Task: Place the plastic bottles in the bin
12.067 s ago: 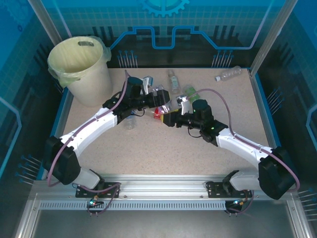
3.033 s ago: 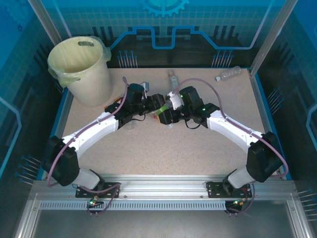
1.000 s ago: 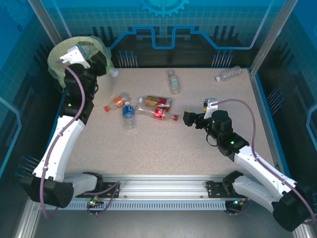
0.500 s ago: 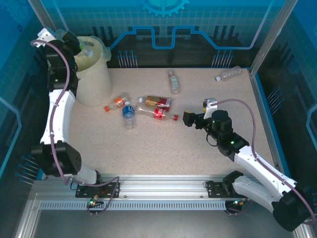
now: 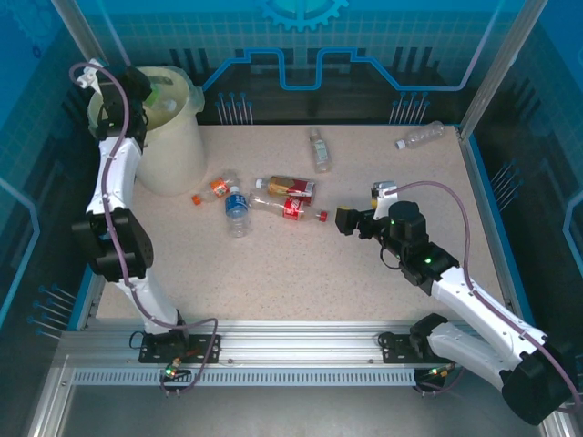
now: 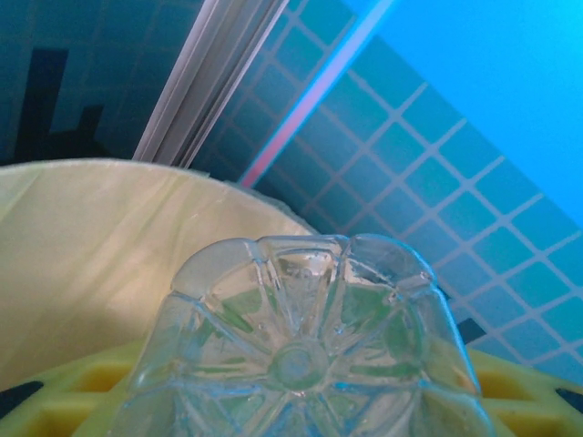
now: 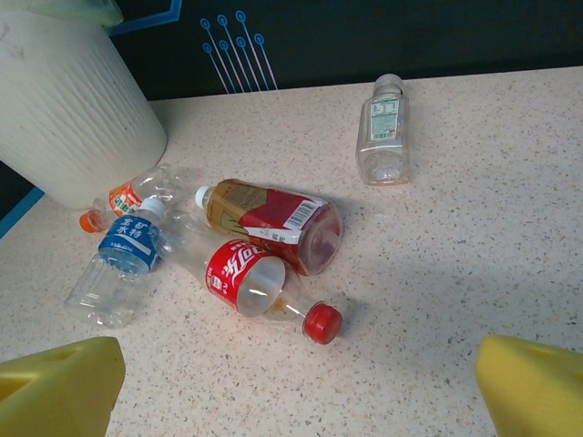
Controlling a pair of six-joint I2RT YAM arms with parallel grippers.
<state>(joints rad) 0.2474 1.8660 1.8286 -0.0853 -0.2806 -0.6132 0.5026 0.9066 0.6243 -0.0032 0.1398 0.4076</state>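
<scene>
Clear glossy plastic bottles (image 7: 239,273), ribbed matt cream plastic bin (image 7: 64,109), speckled matt tabletop (image 7: 437,255), dull metal rail (image 5: 291,332)

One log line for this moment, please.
left gripper: shut on bottle, over bin | right gripper: open, above table | loose: six bottles lying on table

speckled beige table (image 5: 301,273), blue gridded walls (image 5: 410,41)

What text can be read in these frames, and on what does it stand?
No text is clear enough to quote.
Red-cap bottle: white Chinese characters on the red label, skewed, not legible.
Blue-label bottle: white Chinese characters, blurred.
Orange-label bottle: white characters, too small.
Brown bottle: fine print, too small.
Far bottle: fine print, too small.
</scene>
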